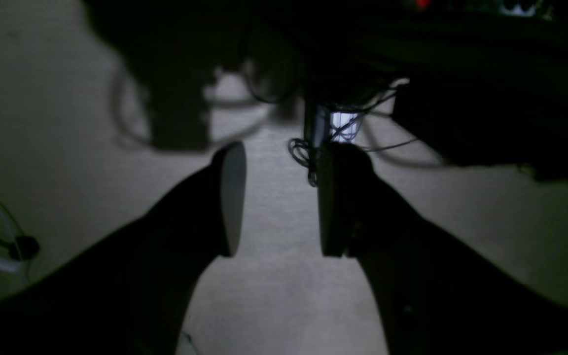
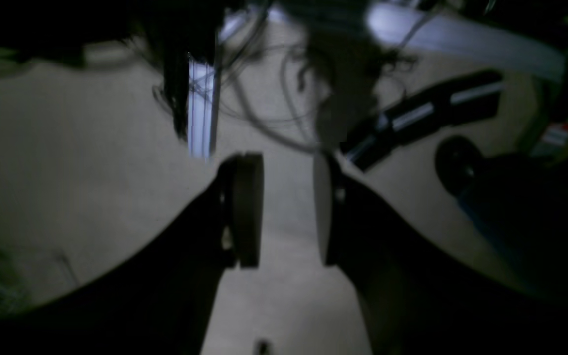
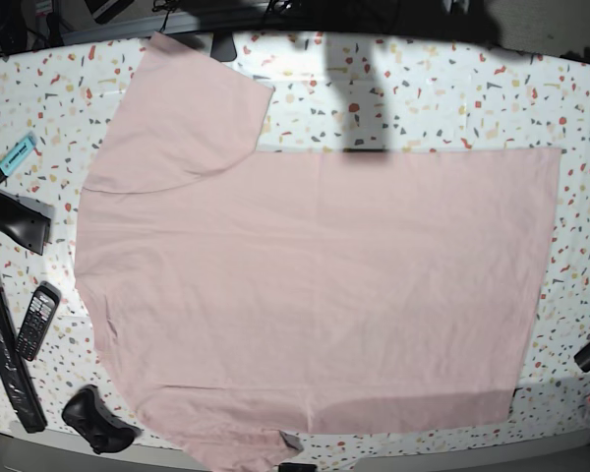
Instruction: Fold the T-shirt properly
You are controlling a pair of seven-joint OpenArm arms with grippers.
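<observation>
Base view showed the T-shirt (image 3: 315, 295) spread flat, plain pink side up, over most of a speckled table (image 3: 423, 98). Its neck end lay toward the view's left and its straight hem toward the right. One sleeve reached up toward the table's far edge; the other ran to the near edge at the bottom of the picture. No lettering showed on the upward face. Neither arm appeared over the shirt in that view.

Several small things lay left of the shirt, none touching it as far as could be told: a teal marker (image 3: 14, 157) near the upper sleeve, a black remote (image 3: 37, 321) with grey keys beside the shoulder, a long black bar (image 3: 8, 366) just left of the remote, and a black lumpy object (image 3: 96, 420) near the lower sleeve.

Left wrist view was dim. The left gripper (image 1: 279, 202) had its fingers apart with nothing between them, pale floor showing through the gap and tangled cables (image 1: 308, 158) beyond the tips. The shirt did not show there.

Right wrist view was dim and blurred too. The right gripper (image 2: 289, 209) also stood with its fingers spread and empty, over a pale surface with loose wires (image 2: 274, 98) past the tips.
</observation>
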